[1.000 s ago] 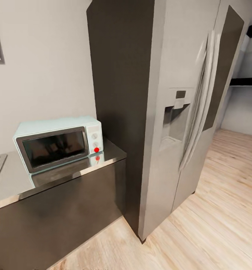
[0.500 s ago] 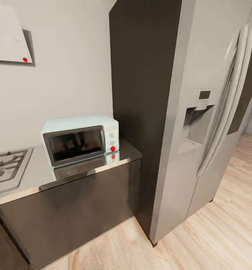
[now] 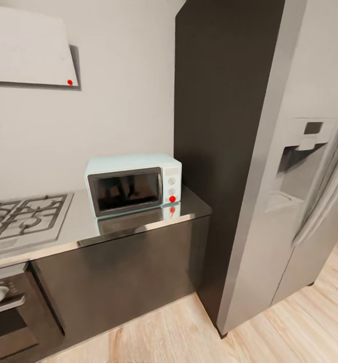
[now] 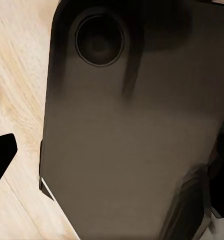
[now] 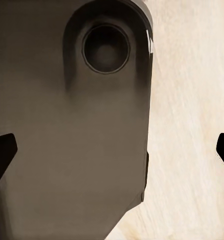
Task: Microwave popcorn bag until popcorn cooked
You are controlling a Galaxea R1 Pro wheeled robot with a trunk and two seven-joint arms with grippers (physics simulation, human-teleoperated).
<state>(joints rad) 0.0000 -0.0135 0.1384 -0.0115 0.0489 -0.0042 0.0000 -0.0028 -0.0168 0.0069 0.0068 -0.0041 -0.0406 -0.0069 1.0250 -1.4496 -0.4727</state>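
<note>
The pale-blue microwave (image 3: 133, 184) stands with its dark glass door closed at the right end of the steel countertop (image 3: 83, 232), against the wall and beside the fridge. A red light glows on its white control panel. The popcorn bag and the popcorn are out of view. My left gripper (image 4: 112, 155) hangs low over the wood floor next to my own dark base; one black fingertip (image 4: 1, 155) sits at the picture's edge. My right gripper (image 5: 112, 150) hangs the same way, its fingertips (image 5: 1, 155) wide apart and holding nothing.
The tall grey fridge (image 3: 269, 166) rises right of the counter. A gas hob (image 3: 25, 217) lies left of the microwave, with a dark built-in oven (image 3: 7, 307) below it. A white hood (image 3: 27, 50) hangs on the wall. Light wood floor (image 3: 189, 333) runs in front.
The head camera has swung left, so the whole picture has slid right. The hob, the oven and more of the hood have come into view. Nothing in the scene itself has moved.
</note>
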